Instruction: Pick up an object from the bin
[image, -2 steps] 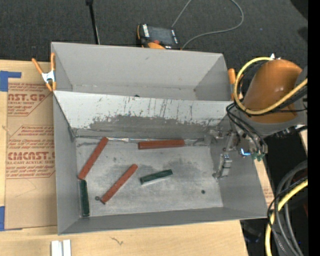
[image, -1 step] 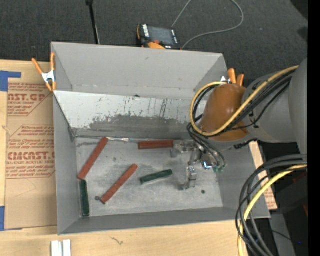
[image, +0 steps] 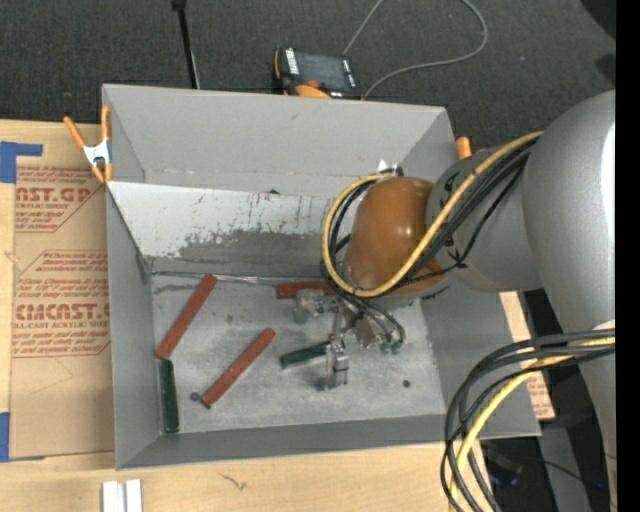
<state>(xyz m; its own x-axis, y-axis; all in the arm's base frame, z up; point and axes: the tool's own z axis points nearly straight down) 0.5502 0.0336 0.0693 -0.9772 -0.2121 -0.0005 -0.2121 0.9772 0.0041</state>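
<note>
The arm (image: 560, 200) reaches in from the right over the grey metal bin (image: 280, 140); its orange cover (image: 385, 235) is ringed by yellow and black cables (image: 440, 215); below the cover the gripper (image: 335, 368) is down at the bin's floor, right of centre; whether it is released or clenched I cannot tell, since its metal parts crowd together there; a short green stick (image: 303, 355) lies nearly level on the floor just left of the gripper, with its right end running up to the gripper; I cannot tell whether it is grasped or merely touched; a short red-brown piece (image: 298, 291) lies near the back wall, just left of the cover; two longer red-brown sticks lie tilted and roughly parallel, apart from each other; the left red-brown stick (image: 187, 315) is towards the bin's left side; the middle red-brown stick (image: 238, 367) is between it and the short green stick; a dark green bar (image: 168, 395) lies along the left wall near the front corner, well apart from the gripper
</note>
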